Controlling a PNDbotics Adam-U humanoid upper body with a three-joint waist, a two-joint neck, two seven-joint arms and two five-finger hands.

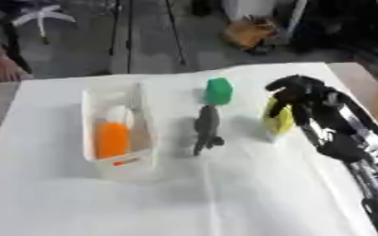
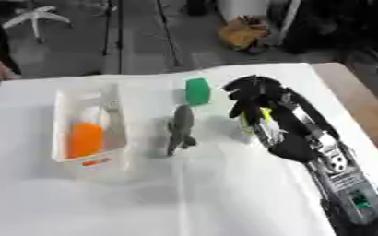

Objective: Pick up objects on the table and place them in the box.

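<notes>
Only the robot's right arm shows, a long limb entering from the lower right corner. Its right hand (image 2: 261,99) is glossy black, with thick, rounded black fingers (image 2: 242,87) set close together. Behind the hand the wrist swells into a bulky black housing. Farther back the forearm turns silver-grey, with pale metallic plates and dark gaps between them. A small green marking sits on the silver section near the lower edge of the right eye view.

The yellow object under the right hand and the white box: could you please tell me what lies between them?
A dark grey toy and a green block, seen in both eye views.
</notes>
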